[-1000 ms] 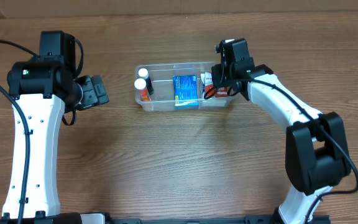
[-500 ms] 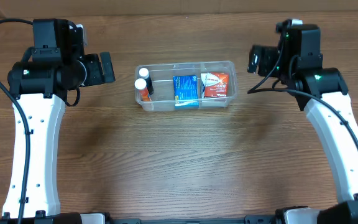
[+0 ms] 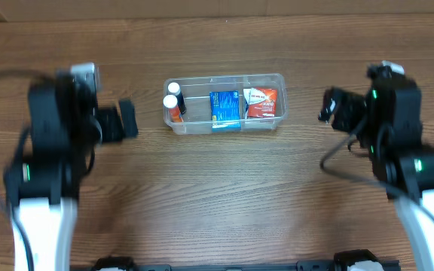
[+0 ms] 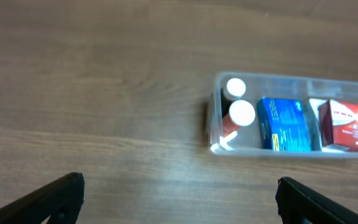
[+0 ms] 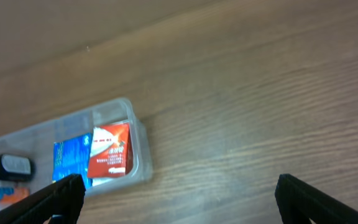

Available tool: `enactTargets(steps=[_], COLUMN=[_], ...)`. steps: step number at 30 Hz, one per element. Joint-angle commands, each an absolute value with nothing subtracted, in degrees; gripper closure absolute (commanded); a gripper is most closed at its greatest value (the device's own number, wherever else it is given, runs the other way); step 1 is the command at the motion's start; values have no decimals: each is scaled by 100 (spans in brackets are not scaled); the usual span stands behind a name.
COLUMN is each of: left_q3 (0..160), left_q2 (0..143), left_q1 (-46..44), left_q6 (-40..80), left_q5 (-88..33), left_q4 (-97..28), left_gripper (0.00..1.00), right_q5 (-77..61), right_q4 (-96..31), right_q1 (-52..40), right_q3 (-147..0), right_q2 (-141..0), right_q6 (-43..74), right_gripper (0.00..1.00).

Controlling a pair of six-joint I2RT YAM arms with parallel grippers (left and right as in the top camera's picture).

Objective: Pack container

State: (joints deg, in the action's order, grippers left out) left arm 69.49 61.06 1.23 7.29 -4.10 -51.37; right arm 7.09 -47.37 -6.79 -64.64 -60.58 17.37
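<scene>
We see the left gripper [image 3: 129, 119] and right gripper [image 3: 328, 106] spread wide, empty, either side of the container [image 3: 200, 106] holding bottles [image 3: 172, 102] and boxes [image 3: 225, 107].

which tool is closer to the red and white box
Right. The right tool hangs open just off the end of the clear plastic container where the red and white box sits; the left tool is beyond the opposite end, by the white-capped bottles.

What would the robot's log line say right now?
left pincer: open, empty | right pincer: open, empty | container: holds two bottles, blue box, red box | both pincers apart from container
</scene>
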Motion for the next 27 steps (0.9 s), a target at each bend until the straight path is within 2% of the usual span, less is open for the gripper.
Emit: enactTargets(steps=[1, 7, 15, 24, 27], left_q3=[5356, 4202, 4047, 4047, 4047], left_q2=[4626, 3736, 4001, 4237, 4287], left_q1=[148, 148, 148, 148, 148], left_q6=[598, 598, 598, 598, 598], left_q5=[-386, -193, -191, -193, -193], left_q4=[-4471, -3924, -4668, -4670, -4670], left_gripper=[0, 0, 0, 0, 0], right_q5=[860, 1109, 1046, 1057, 1046], right_q4=[-4392, -4418, -4705, -4805, -4488], right_q1=[-679, -679, -679, -679, -701], right_q3=[-5376, -4263, -4246, -4246, -4204], right_q2=[-4950, -3837, -4060, -4405, -4399], right_q6=[1876, 2279, 2276, 2272, 2075], right_gripper=[0, 0, 0, 0, 0])
